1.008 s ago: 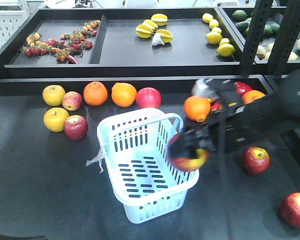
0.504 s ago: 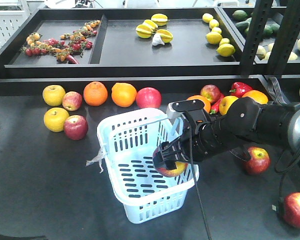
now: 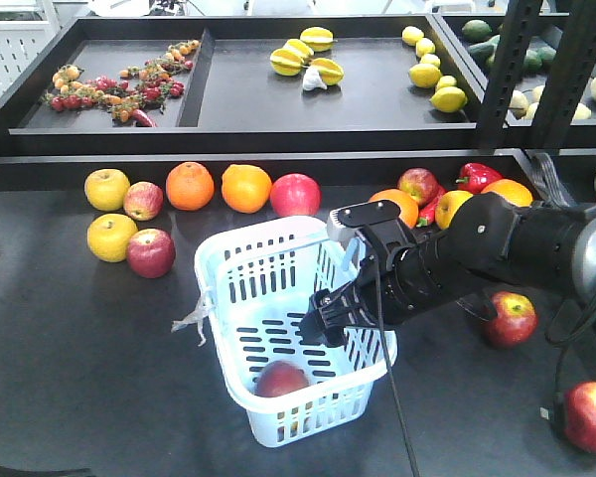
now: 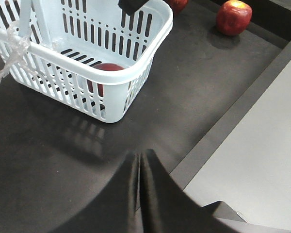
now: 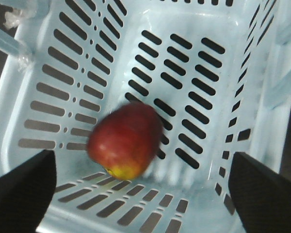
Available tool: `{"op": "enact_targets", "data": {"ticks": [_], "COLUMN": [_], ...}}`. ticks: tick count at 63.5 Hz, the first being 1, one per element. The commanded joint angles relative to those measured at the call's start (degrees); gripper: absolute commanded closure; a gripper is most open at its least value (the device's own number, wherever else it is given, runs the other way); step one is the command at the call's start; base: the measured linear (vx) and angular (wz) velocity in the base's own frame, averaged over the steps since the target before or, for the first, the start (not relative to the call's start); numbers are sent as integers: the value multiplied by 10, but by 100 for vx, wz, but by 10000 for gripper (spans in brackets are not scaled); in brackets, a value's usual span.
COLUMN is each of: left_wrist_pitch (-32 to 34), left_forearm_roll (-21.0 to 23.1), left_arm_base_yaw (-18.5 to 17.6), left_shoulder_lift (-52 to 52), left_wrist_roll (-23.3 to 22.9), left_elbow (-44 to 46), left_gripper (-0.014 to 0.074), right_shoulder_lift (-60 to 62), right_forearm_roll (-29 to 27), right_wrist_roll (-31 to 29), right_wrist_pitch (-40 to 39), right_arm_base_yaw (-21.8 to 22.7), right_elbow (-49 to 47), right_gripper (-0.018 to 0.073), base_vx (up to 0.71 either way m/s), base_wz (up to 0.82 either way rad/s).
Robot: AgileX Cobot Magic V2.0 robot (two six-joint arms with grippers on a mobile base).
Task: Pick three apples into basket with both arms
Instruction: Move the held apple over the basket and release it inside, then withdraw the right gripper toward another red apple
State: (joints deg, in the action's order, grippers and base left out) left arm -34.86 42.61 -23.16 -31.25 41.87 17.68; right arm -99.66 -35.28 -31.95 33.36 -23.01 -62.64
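**Front view.** Matte black tabletop (image 3: pixel 70 358), closed on the far side by a black rail. Behind the rail, a raised shelf of black trays (image 3: pixel 238 109) with cherry tomatoes (image 3: pixel 119 84), starfruit (image 3: pixel 300 55) and lemons (image 3: pixel 432 75). Black perforated uprights (image 3: pixel 504 70) at far right.

**Basket.** Pale blue basket (image 3: pixel 240 288) at table centre, with a scrap of clear plastic (image 3: pixel 191 320) tied to its left side. One dark red apple (image 3: pixel 281 379) inside, on the slotted floor at the near end, blurred in the right wrist view.

**Arms.** Right arm (image 3: pixel 507 243) reaching in from the right. Right gripper (image 3: pixel 323 328) above the basket interior near its right wall, empty, fingers (image 5: pixel 19 191) spread wide to either side of the apple below. Left gripper (image 4: pixel 139 158) on the near side of the basket over bare tabletop, fingers pressed together with nothing between them.

**Loose fruit.**
- Second apple (image 3: pixel 508 318) right of the basket, just beside the arm.
- Third apple (image 3: pixel 589 416) at the near right corner.
- Fourth apple (image 3: pixel 151 252) left of the basket.
- Yellow fruit (image 3: pixel 107 189), oranges (image 3: pixel 190 185) and a red pepper (image 3: pixel 480 175) along the far rail.

**Left wrist view.** Raised black lip (image 4: pixel 218 131) along the table edge, pale grey surface (image 4: pixel 262 160) beyond.
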Motion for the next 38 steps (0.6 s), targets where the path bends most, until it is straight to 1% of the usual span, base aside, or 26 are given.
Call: {"op": "enact_targets", "data": {"ticks": [1, 5, 7, 13, 17, 20, 21, 24, 30, 35, 38], "left_wrist_pitch": [25, 25, 25, 25, 25, 25, 25, 25, 25, 25, 25], "left_forearm_roll": [19, 19, 19, 18, 18, 18, 18, 18, 18, 18, 18], "left_arm_base_yaw": [-2, -2, -2, -2, -2, -2, -2, -2, -2, -2, -2], "left_shoulder_lift": [-3, -3, -3, -3, -3, -3, -3, -3, -3, -3, -3], "left_wrist_roll": [-5, -5, -5, -5, -5, -5, -5, -5, -5, -5, -5], "left_elbow": [15, 15, 15, 15, 15, 15, 15, 15, 15, 15, 15], "left_gripper": [604, 604, 604, 604, 604, 604, 604, 604, 604, 604, 604], "right_shoulder_lift": [43, 58, 68, 94, 111, 124, 127, 140, 164, 182, 193], "right_forearm_roll": [-12, -12, -11, -6, -2, 6, 10, 30, 111, 207, 275], "right_wrist_roll": [-1, 6, 15, 33, 41, 50, 55, 83, 154, 238, 285], "right_wrist_pitch": [13, 33, 46, 79, 99, 111, 114, 124, 131, 133, 136], "right_arm_base_yaw": [2, 2, 2, 2, 2, 2, 2, 2, 3, 9, 19], "right_elbow": [-16, -16, -16, -16, -16, -16, -16, -16, -14, -14, -14], "right_gripper": [-36, 39, 99, 295, 461, 559, 575, 573, 568, 568, 568], "base_vx": [0, 0, 0, 0, 0, 0, 0, 0, 0, 0, 0], "base_wz": [0, 0, 0, 0, 0, 0, 0, 0, 0, 0, 0]}}
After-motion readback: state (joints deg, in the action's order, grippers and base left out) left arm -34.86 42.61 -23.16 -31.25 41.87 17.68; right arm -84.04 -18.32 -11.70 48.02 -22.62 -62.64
